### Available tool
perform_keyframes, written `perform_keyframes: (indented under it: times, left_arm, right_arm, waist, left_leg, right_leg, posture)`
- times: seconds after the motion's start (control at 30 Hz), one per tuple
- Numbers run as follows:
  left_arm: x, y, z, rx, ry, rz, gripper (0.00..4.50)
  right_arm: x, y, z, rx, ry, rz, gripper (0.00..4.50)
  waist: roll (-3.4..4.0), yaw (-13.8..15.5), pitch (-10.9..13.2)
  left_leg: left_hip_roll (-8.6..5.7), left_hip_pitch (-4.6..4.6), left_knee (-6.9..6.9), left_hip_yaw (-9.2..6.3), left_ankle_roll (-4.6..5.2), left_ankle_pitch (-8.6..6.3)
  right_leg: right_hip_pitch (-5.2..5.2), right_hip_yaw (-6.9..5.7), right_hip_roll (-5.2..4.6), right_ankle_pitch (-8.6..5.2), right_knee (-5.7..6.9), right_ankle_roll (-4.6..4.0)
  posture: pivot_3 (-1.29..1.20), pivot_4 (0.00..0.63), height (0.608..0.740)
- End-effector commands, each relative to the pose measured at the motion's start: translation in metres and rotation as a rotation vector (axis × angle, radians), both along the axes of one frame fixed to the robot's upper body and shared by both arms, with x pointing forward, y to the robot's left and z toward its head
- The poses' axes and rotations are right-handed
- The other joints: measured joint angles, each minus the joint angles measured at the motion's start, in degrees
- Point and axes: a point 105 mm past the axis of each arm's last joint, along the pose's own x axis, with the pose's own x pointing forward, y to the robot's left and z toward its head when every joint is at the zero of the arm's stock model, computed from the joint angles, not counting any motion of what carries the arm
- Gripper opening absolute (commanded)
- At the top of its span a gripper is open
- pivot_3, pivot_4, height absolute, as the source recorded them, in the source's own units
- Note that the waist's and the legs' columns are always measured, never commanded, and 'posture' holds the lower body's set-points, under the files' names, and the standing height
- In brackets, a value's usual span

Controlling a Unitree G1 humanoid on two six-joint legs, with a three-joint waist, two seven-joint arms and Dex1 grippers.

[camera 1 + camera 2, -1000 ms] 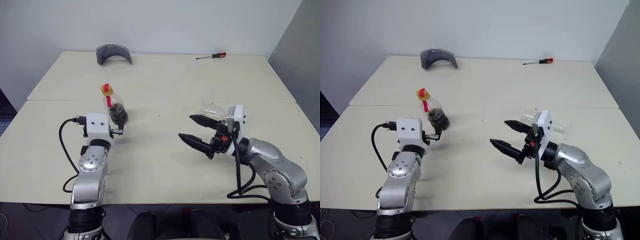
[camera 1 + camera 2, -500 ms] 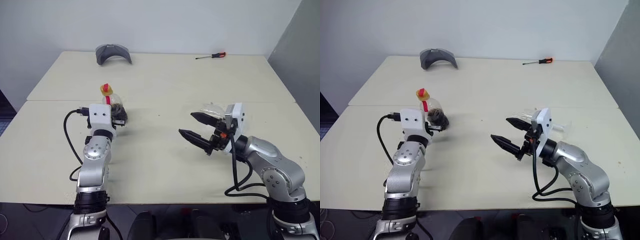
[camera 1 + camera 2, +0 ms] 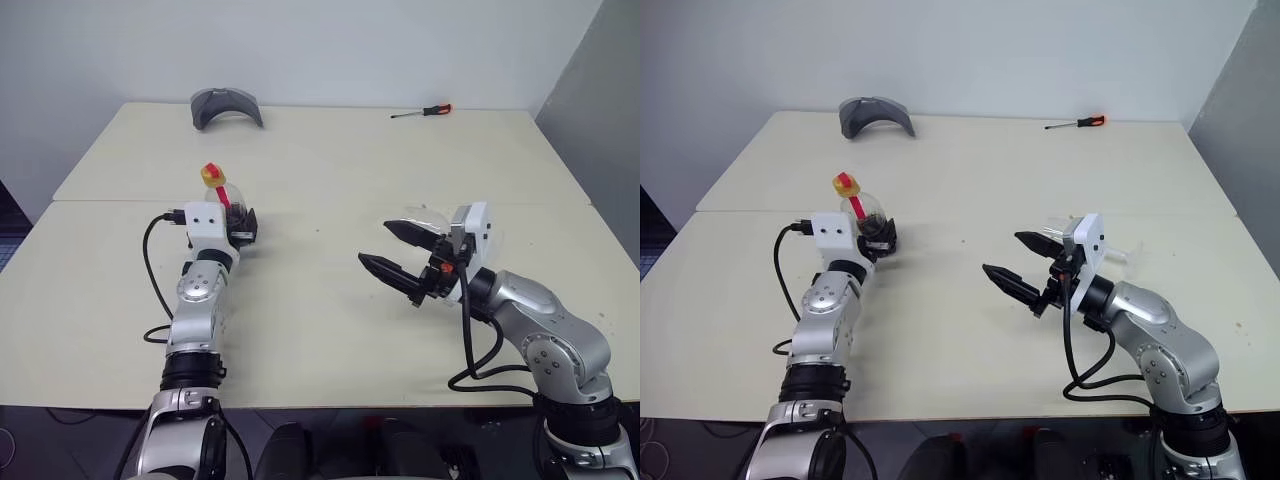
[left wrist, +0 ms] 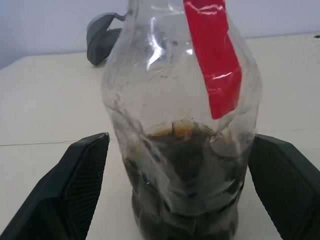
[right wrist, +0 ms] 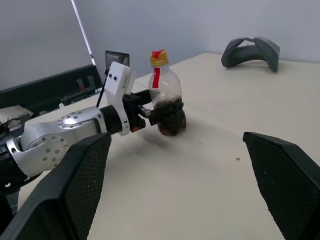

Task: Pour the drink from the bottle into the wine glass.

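Now | L tool [image 4: 175,180] moved fwd, spread jaws straddle cola bottle [image 4: 182,125], no squeeze yet | R tool [image 3: 396,252] spread, empty | next: clench, lift, pour.

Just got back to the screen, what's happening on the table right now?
The left gripper is at the bottle, jaws open on either side of its lower body and not yet closed on it. The bottle stands upright with its yellow cap on, dark drink filling the lower part. The right gripper hovers open over the table, with the wine glass just behind it. Nothing has been poured. A screwdriver and a grey curved object lie at the far edge.
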Motion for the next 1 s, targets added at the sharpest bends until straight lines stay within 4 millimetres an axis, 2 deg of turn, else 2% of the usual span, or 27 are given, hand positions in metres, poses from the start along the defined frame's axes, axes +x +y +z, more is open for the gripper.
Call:
perform_keyframes:
  times: [0.03,0.73,0.77,0.9,1.0]
  left_arm:
    - [0.009,-0.008,0.017,0.019,-0.065,-0.031,4.49]
    - [0.028,0.004,0.027,0.014,-0.130,0.007,4.49]
    - [0.028,0.004,0.028,0.012,-0.137,0.006,4.10]
    - [0.028,0.004,0.030,0.015,-0.147,-0.002,2.98]
    - [0.028,0.006,0.031,0.018,-0.149,0.004,2.37]
  right_arm:
    - [-0.007,0.003,0.014,0.017,-0.055,0.014,4.50]
    - [-0.008,0.005,0.014,0.026,-0.052,0.001,4.50]
    - [-0.007,0.005,0.014,0.025,-0.052,0.000,4.50]
    - [-0.006,0.003,0.013,0.029,-0.047,-0.011,4.50]
    - [-0.005,0.003,0.013,0.027,-0.048,-0.012,4.50]
  waist:
    - [0.00,0.01,0.00]
    - [0.00,-0.02,0.00]
    - [0.00,-0.02,0.00]
    - [0.00,-0.03,0.00]
    - [0.00,-0.04,0.00]
  left_leg:
    - [0.00,0.00,0.00,0.00,0.00,0.00]
    - [-0.01,-0.01,0.01,-0.01,-0.02,0.01]
    - [-0.01,-0.02,0.01,0.00,-0.02,0.01]
    - [-0.01,-0.01,0.01,0.00,-0.03,0.02]
    - [-0.01,-0.01,0.02,0.00,-0.04,0.02]
  right_leg:
    - [0.00,-0.01,0.00,0.00,0.00,0.00]
    - [-0.01,-0.03,0.00,0.00,0.00,0.00]
    - [-0.01,-0.03,0.00,0.00,0.00,0.00]
    - [-0.02,-0.03,0.00,0.00,0.00,0.00]
    - [-0.02,-0.03,0.00,0.00,0.00,0.00]
  posture:
    - [0.00,0.150,0.740]
    - [0.00,0.150,0.740]
    - [0.00,0.150,0.740]
    - [0.00,0.150,0.740]
    - [0.00,0.150,0.740]
